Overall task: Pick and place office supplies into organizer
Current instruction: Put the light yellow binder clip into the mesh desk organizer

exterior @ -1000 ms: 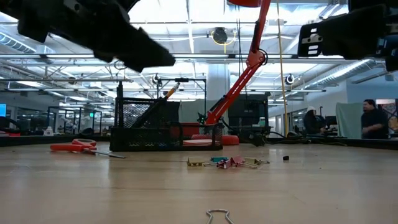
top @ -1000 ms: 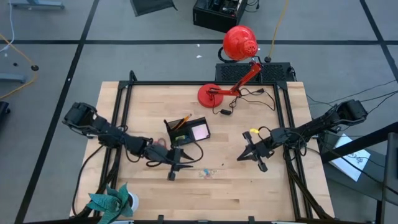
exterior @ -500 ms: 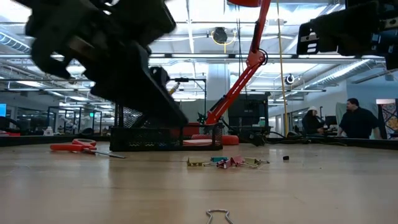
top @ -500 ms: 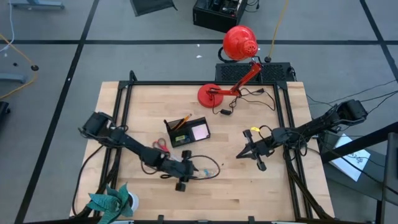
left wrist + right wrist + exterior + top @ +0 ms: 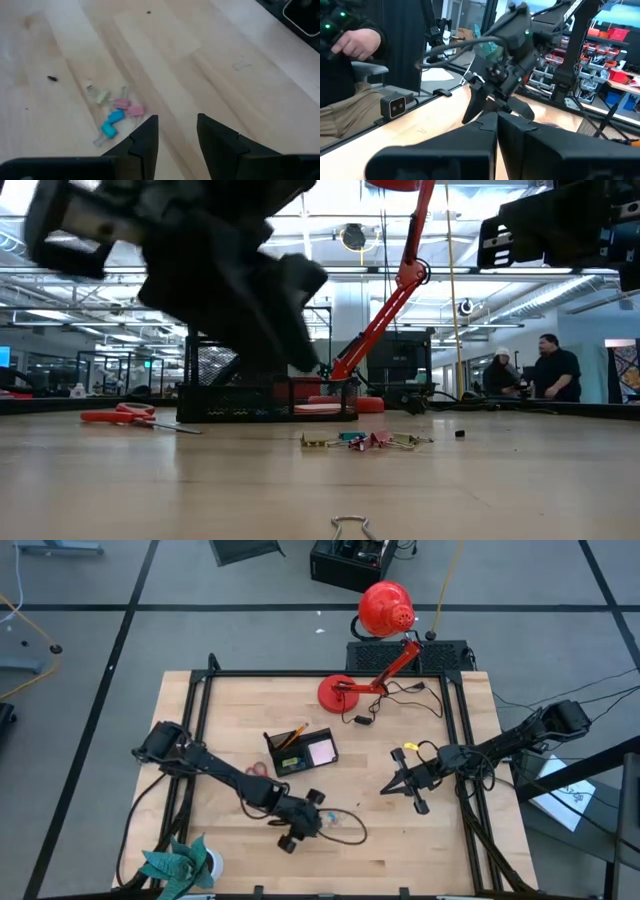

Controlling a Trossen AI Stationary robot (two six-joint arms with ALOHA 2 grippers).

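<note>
On the tabletop (image 5: 420, 840), lines by place:
Left end effector (image 5: 300, 820): it hangs low over the near middle of the wood, fingers (image 5: 145, 142) parted with a narrow gap, holding nothing; the wood shows between them.
Clips (image 5: 116, 112): a small heap of blue, pink and pale binder clips lies on the wood just beside the left fingers, not touched; in the low view the heap (image 5: 365, 440) sits in front of the organizer.
Organizer (image 5: 300, 752): black tray in the middle of the tabletop, well apart from the clips; an orange pencil (image 5: 293, 734) stands tilted in one compartment and a pink notepad (image 5: 322, 752) lies in another.
Scissors (image 5: 256, 770): red handles, flat on the wood just beside the organizer, on the left arm's side.
Loose clip (image 5: 348, 527): one wire clip alone near the front edge.
Right end effector (image 5: 392, 787): it waits at the right side, fingers pressed together, empty.
Lamp (image 5: 385, 610): red, its round base (image 5: 336, 692) behind the organizer, cable near.
Plant (image 5: 180, 865): teal, at the near left corner.
Room: two persons (image 5: 548, 370) stand far behind.
</note>
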